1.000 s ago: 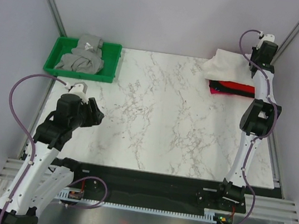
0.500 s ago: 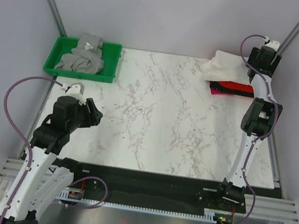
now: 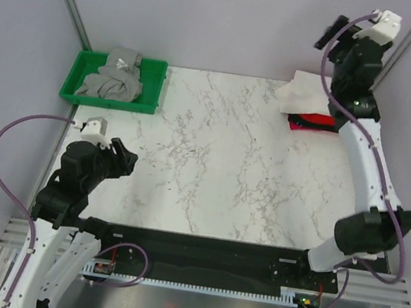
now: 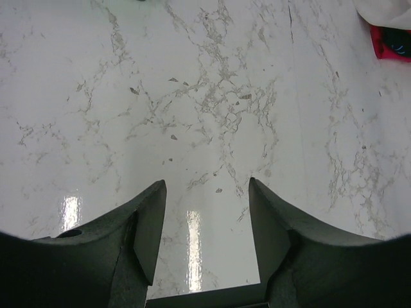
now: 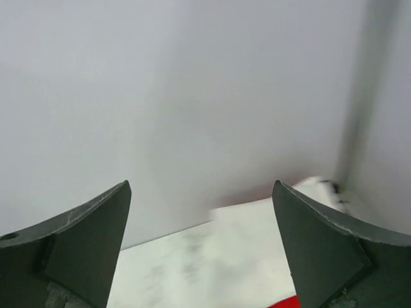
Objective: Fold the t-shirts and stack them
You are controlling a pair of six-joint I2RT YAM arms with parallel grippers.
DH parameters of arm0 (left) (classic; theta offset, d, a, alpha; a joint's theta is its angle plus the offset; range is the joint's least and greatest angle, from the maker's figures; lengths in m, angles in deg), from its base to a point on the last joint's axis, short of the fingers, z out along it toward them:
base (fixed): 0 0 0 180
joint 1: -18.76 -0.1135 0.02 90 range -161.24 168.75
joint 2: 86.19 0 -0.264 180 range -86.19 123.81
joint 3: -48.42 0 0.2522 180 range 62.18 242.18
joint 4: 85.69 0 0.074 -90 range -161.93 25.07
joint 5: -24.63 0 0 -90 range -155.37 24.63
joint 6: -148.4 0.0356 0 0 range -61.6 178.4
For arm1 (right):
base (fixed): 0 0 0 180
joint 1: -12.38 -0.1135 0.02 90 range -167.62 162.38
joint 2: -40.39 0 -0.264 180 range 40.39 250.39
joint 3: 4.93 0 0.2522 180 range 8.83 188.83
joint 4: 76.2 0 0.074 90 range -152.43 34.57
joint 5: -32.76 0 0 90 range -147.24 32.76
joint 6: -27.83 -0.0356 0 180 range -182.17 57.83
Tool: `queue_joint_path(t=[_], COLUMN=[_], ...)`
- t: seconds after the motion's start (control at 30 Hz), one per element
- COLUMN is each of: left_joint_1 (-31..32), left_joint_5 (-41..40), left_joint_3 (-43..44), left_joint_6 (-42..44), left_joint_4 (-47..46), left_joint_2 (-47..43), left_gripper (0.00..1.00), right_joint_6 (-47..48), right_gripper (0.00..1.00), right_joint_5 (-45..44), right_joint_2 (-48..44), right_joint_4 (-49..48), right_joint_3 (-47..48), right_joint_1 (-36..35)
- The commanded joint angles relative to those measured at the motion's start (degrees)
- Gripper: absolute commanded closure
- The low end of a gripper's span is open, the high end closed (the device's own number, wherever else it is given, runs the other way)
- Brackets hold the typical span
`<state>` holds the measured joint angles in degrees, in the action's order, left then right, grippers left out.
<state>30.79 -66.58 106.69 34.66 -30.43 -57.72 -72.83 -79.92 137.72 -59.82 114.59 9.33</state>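
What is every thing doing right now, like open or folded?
Left gripper: open, empty, above the table.
Right gripper: open, empty, raised toward the wall.
White shirt: rumpled, lying on top.
Red shirt: folded flat, under the white one.
Grey shirt: crumpled in the tray.

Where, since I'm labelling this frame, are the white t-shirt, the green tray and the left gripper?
white t-shirt (image 3: 301, 95): top external view, middle of the cloth.
green tray (image 3: 109, 102): top external view, its near wall.
left gripper (image 4: 205, 192): left wrist view, midway between its fingertips.
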Motion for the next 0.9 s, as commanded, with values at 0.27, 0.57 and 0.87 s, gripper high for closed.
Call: queue_joint_path(t=[0.27,0.57,0.87], left_joint_1=[0.01,0.01,0.01], left_joint_5=[-2.04,-1.60,-1.51], left_joint_3=[0.58,0.66,0.66], left_joint_6=[-1.13,-0.95,-1.04], left_joint_4=[-1.51,-1.51,-1.42], left_joint_2=[-0.35,0.01,0.89], left_gripper=[0.39,0.39,0.40], right_joint_6=[-23.35,-29.05,-33.72], right_gripper=[0.02,0.02,0.02], right_joint_5=[-1.22,1.40,2.02], right_joint_2=[-18.85,-27.63,-27.30], right_joint_4=[6.87,-12.26,-24.50], right_joint_3=[-38.59,-67.41,-79.65], right_joint_1=[-44.57,-54.34,-55.31])
